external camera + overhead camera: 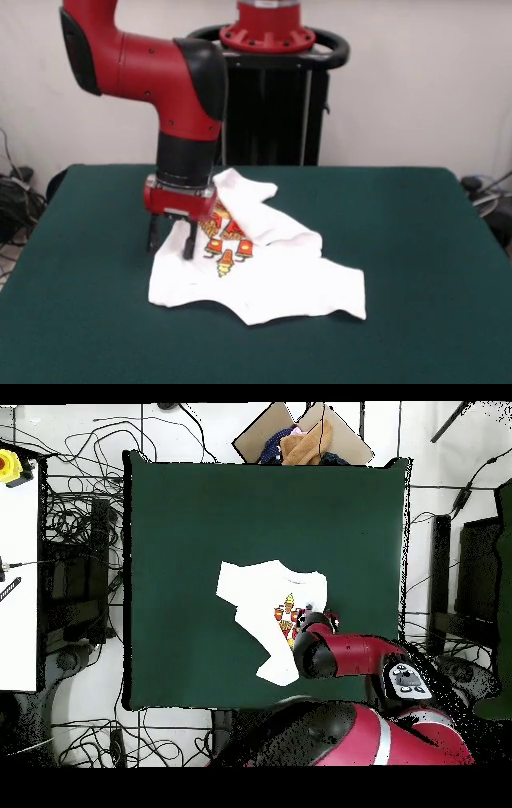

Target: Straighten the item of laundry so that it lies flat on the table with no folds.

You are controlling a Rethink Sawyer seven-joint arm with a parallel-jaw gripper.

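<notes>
My gripper (170, 238), fingers spread, straddles the shirt (272, 276) edge at centre-left; folds apparently remain on the table (416, 240), so flattening is unfinished.

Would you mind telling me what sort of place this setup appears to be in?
Probably a robotics lab: a green table ringed by loose cables on the floor, the pedestal-mounted arm's gripper working a T-shirt.
</notes>
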